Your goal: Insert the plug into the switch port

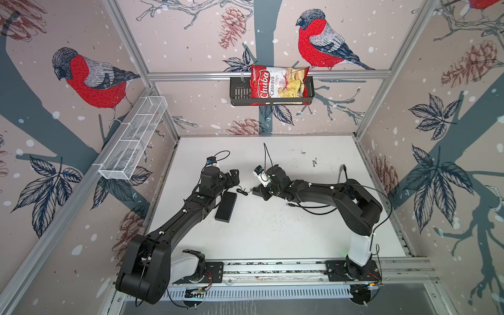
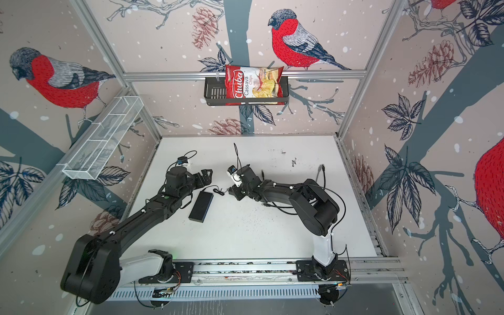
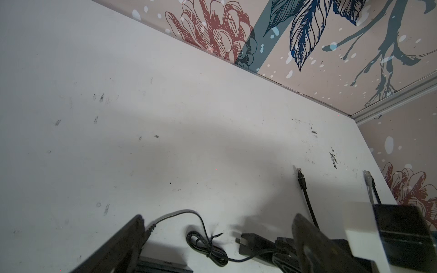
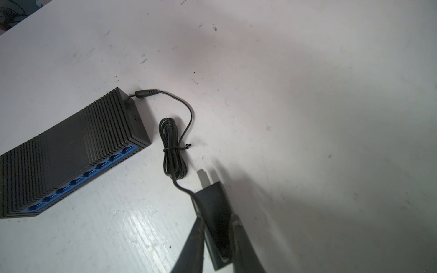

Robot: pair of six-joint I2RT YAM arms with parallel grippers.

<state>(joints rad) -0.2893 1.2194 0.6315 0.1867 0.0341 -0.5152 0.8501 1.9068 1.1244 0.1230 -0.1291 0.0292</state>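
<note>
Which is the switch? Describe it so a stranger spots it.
On the white tabletop, look left of centre, beside the left arm. The switch is the flat black ribbed slab with blue ports along one long edge; the small black adapter block in the right gripper has none.

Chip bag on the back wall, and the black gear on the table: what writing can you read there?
"Chuba": big white script on the red chip bag.
"Cassava Chips": beside it, same bag.
Green badge at the bag's top corner: too small to read.
Network switch and power adapter: no legible text.
</note>
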